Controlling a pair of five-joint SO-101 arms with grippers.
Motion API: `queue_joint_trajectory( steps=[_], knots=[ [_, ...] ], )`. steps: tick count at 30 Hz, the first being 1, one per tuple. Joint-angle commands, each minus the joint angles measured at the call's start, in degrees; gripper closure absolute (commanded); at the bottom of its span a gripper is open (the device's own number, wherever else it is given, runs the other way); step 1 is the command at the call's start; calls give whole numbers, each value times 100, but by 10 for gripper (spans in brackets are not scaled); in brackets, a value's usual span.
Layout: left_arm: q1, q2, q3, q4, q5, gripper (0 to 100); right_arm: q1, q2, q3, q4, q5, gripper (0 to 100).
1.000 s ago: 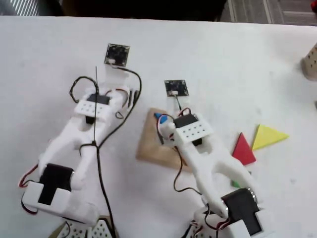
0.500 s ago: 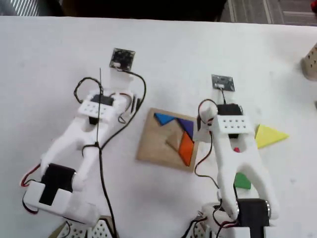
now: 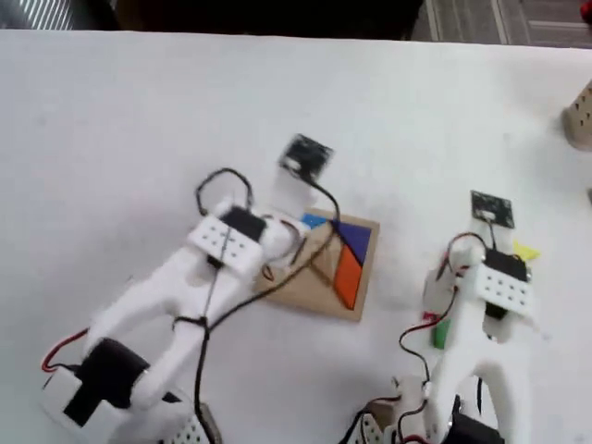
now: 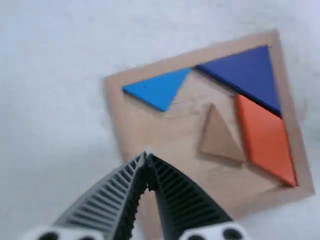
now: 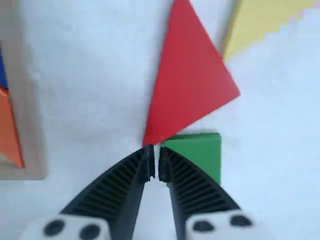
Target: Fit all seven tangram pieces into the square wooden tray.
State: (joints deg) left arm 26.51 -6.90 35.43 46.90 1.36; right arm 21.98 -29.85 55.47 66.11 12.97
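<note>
Tray (image 4: 150, 73) status: four of the seven pieces lie inside the recess. A light-blue triangle (image 4: 157, 89) sits along one tray wall, and a dark-blue triangle (image 4: 245, 75) fills the adjoining corner. An orange piece (image 4: 267, 142) lies edge to edge with the dark-blue one against the next wall. A plain wood-coloured triangle (image 4: 217, 137) lies loose near the tray's middle, beside the orange piece. The rest of the tray floor around that triangle is bare. Three pieces are on the table (image 3: 111, 111) outside the tray, all off the wall nearest the orange piece: a red triangle (image 5: 187, 85), a green square (image 5: 197, 152) touching the red one's lowest corner, and a yellow piece (image 5: 262, 17) just beyond the red one, farther from the tray. The left gripper (image 4: 147, 159) hangs over the tray's bare part, fingertips pressed together and holding nothing. The right gripper (image 5: 154, 152) is over the spot where red and green meet, with only a thin slit between its fingers, and is also empty. Judgement: slightly over half done. The three outside pieces need placing, and the wood-coloured triangle likely needs shifting against its neighbours to leave room.
</note>
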Motion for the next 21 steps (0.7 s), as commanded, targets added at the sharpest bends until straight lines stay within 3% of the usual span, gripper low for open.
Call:
queue_joint_trajectory(
  steps=[1, 6, 9, 13, 21],
  knots=[
    [831, -409, 141, 9, 9, 978, 725, -259, 211, -207, 536, 981],
    [927, -215, 422, -853, 70, 978, 1349, -259, 809, -233, 1653, 981],
    [954, 154, 484, -1451, 545, 978, 1701, -312, 1020, -233, 2110, 981],
    [980, 620, 343, -1741, 862, 978, 1842, -312, 1020, -233, 2233, 981],
    [989, 1042, -9, -1530, 870, 978, 1842, -303, 1029, -356, 2233, 981]
  ],
)
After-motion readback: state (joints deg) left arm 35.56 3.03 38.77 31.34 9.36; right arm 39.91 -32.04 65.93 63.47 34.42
